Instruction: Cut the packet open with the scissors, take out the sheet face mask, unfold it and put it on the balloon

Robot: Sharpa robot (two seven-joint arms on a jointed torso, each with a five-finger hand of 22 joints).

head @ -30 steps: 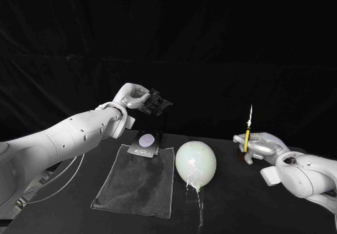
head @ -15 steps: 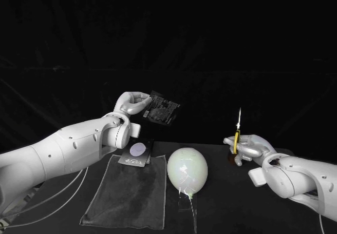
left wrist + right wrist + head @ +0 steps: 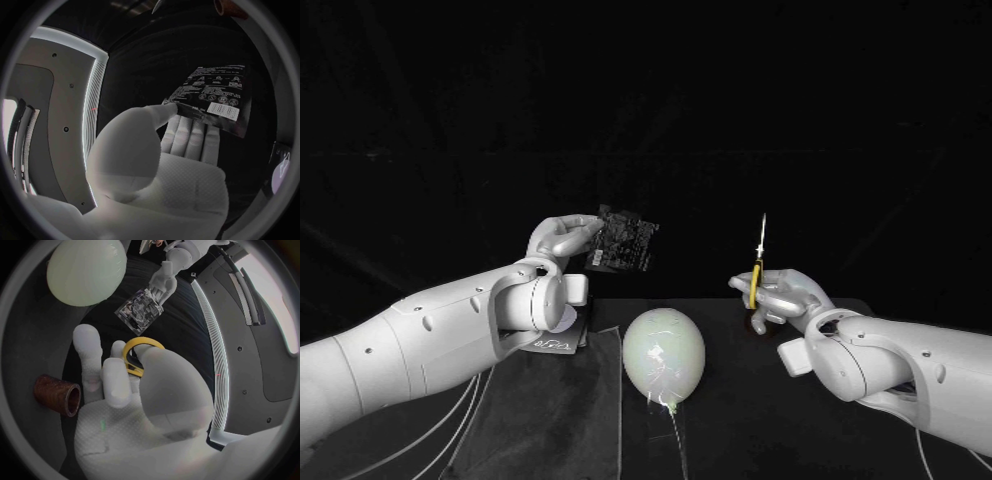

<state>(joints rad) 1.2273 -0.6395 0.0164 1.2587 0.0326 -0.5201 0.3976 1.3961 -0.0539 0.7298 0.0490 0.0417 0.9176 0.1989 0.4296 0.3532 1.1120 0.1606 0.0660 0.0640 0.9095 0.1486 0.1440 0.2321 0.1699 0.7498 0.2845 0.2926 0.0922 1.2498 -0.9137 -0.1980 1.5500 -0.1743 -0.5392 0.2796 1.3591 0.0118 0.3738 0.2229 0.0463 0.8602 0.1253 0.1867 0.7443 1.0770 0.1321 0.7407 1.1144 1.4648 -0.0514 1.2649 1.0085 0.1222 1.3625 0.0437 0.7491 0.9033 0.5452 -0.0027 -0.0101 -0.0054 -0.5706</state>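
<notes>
Left hand (image 3: 564, 237) pinches the packet (image 3: 623, 242) by one edge, thumb against fingers, left of centre in the head view. My right hand (image 3: 776, 295) is clenched round the yellow handles of the scissors (image 3: 757, 262), right of centre.

Over the last second the whole view has shifted, so I judge by the gap alone. Packet and scissors have closed in a little but are still well apart, both raised above the balloon (image 3: 661, 355), which lies at lower centre. I take that as lining up the cut. Nothing is cut yet, and the packet looks sealed.

The packet hangs at a slight tilt, printed face towards the camera and free edge towards the right of the frame. The scissors stand almost vertical, tip up. Whether the blades are parted I cannot tell, since they read as one thin line.
</notes>
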